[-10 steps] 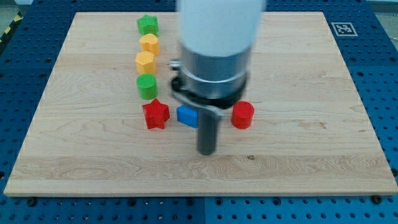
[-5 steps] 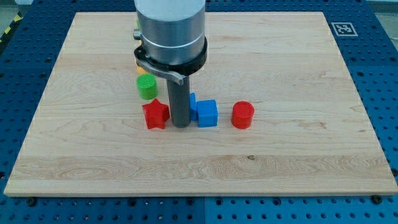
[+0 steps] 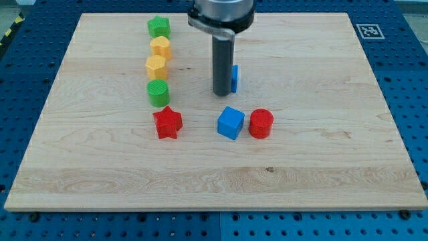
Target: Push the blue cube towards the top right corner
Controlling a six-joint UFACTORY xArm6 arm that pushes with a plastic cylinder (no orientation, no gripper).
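Sitting a little below the middle of the wooden board (image 3: 321,154), blue cube (image 3: 231,122), turned slightly on its base, just left of a red cylinder (image 3: 261,124) and close to touching it. Well apart to the view's left on the same row, a red star-shaped block (image 3: 167,123). Above the cube, toward the view's top, my tip (image 3: 221,93) planted on the board, clear of the cube with bare wood between. Dark rod rising from the tip to a grey collar at the view's top edge. Peeking out just right of the rod, a second blue block (image 3: 235,78), mostly hidden, shape not readable; whether touching the rod, not possible to tell. No pincer on this arm, only the rod, so nothing clenched or released to report.

Lined up in a column at the view's left of the rod: a green block (image 3: 159,27) at the top, two yellow blocks (image 3: 160,47) (image 3: 156,66) beneath it, then a green ribbed cylinder (image 3: 158,93) just above the red star. Printed square marker (image 3: 368,31) at the board's top right corner, far from the cube. Blue perforated table (image 3: 414,100) showing around the board on all sides.
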